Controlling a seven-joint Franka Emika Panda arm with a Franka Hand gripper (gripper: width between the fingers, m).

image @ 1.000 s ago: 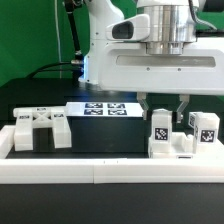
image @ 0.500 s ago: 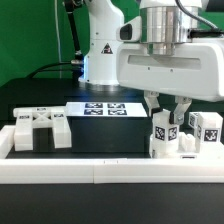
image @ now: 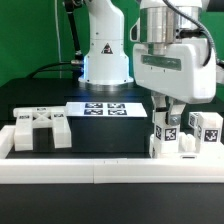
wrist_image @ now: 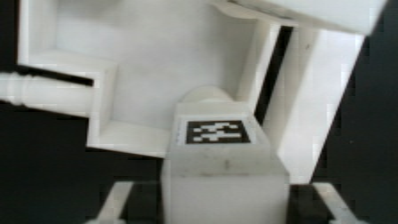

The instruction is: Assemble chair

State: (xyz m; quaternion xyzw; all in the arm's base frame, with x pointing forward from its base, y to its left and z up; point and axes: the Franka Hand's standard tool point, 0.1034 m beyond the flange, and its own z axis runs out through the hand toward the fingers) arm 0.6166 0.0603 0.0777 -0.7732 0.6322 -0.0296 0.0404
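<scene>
**A:** The claw (image: 168, 112), how does it stand?

**B:** Narrow. It comes straight down from above, and its jaws sit one on each side of a white chair leg (image: 166, 133), pinching the upper end. In the wrist view the leg fills the gap between them.

**A:** Where is that leg?

**B:** Near the desk's (image: 110, 138) corner on the exterior view's right, just behind the long white rail (image: 100, 172) that lines the near edge. It stands straight. A black-and-white tag (wrist_image: 217, 133) faces the wrist camera.

**A:** Is its foot on the desk?

**B:** I can't tell. White plastic below it hides the bottom end.

**A:** Any other chair parts?

**B:** A second leg (image: 206, 128), also tagged, stands just beside the held one, nearer that corner. The slotted seat block (image: 40, 130) lies well apart, at the corner on the exterior view's left, also close to the rail.

**A:** And between them?

**B:** Bare black desk along the rail. Farther back, near the middle, lies the marker board (image: 105, 108), flat, in front of the arm's base (image: 105, 60).

**A:** What lies behind the leg in the wrist view?

**B:** Broad white surfaces against black. I can't tell which part they are.
</scene>
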